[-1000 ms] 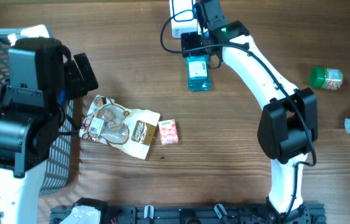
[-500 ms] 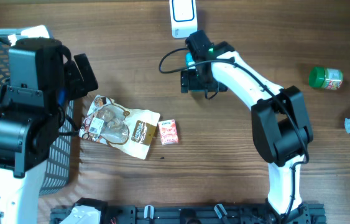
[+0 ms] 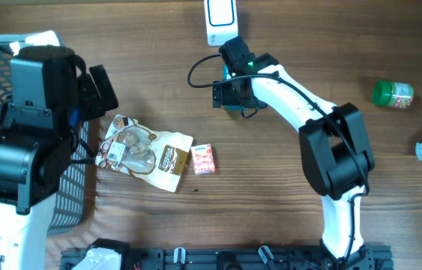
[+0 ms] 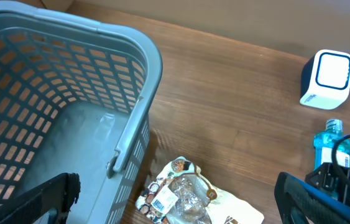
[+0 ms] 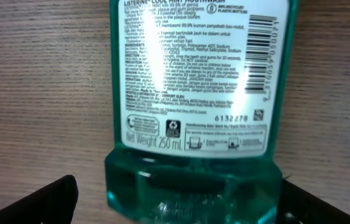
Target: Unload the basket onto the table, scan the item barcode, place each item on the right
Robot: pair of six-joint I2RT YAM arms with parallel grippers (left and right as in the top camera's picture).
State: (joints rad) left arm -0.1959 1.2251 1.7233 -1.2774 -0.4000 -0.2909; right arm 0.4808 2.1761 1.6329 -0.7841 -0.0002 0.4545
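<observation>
Mouthwash bottle [image 5: 196, 93]: lies flat on the table [image 3: 151, 52], back label up, directly beneath the right hand [image 3: 231, 94], its lower body between that hand's two fingers

Right hand: fingers spread wide, one on each flank of the bottle, with a clear gap only on the left in the wrist view; nothing is gripped. Left hand [image 3: 94, 94]: wide open, empty, well apart from the bottle

Barcode [image 5: 267, 46]: printed along the label's edge, on the side toward one finger, facing up at the wrist camera. Scanner [image 3: 220, 19]: just beyond the right hand, past the bottle's far end

Handling, assessed:
- Rigid clear plastic, will not give under the fingers
- Appears full of green liquid, so fairly heavy for its size; the contents are likely to slosh and shift the load when tilted
- Smooth, glossy walls and label: slip risk, chiefly rotation in the grip

Recommended hold: across the two narrow flanks, low on the body where the hand sits, square to the walls, firm. Keep both fingers off the label edge so the barcode remains uncovered for presentation to the scanner
</observation>
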